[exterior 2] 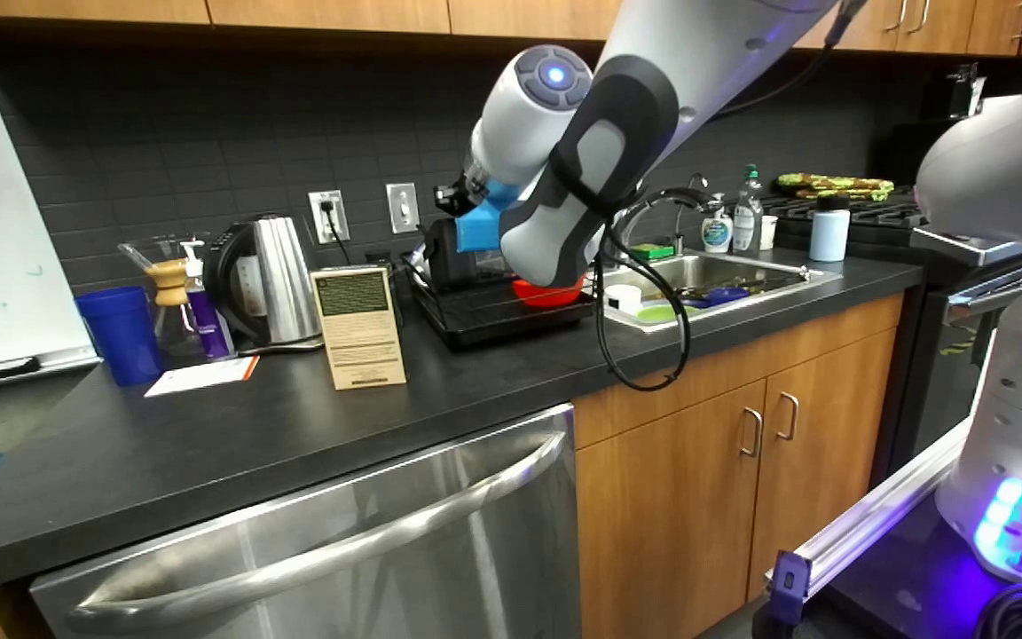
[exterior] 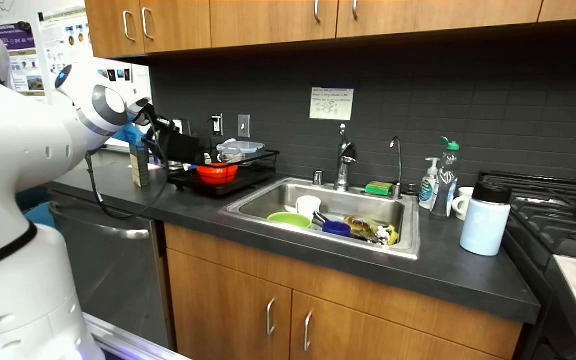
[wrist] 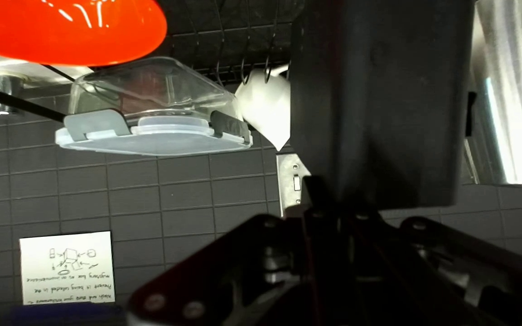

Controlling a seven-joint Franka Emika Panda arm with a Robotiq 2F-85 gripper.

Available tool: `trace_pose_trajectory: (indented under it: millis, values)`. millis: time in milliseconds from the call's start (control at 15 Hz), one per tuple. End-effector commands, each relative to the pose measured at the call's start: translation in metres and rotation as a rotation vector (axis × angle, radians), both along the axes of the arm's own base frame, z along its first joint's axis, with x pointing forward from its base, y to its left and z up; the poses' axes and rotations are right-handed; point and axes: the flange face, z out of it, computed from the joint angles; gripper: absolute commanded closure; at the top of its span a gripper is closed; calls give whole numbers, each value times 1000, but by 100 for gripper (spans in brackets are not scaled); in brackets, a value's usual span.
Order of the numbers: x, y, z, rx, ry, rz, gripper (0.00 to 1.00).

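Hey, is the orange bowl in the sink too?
No, in an exterior view the orange bowl sits on the black dish rack, beside the sink.

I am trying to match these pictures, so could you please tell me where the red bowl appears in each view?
In an exterior view: red bowl, left of centre.
In an exterior view: bowl, near the centre.
In the wrist view: bowl, cut off at top left.
Shared landmark: light switch, in all three.

In an exterior view, a container [exterior: 183, 146] hung above the dish rack [exterior: 250, 176], which held a bowl [exterior: 218, 174]; in the table [exterior: 443, 250], the sink [exterior: 410, 225] lay between this rack, left, and a flask [exterior: 486, 220], right.
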Motion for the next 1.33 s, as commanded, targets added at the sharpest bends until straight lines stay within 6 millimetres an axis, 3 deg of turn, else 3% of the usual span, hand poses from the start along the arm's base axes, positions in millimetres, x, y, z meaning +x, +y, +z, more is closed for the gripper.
trace_pose_trajectory:
  millis: [0, 667, 1000, 1267]
  values:
    - [11, 2, 0, -5, -34, -18, 99]
    - [44, -28, 8, -38, -64, -65, 99]
    - [33, -52, 1, -100, 45, -18, 99]
    - [23, -80, 19, -151, 112, 57, 99]
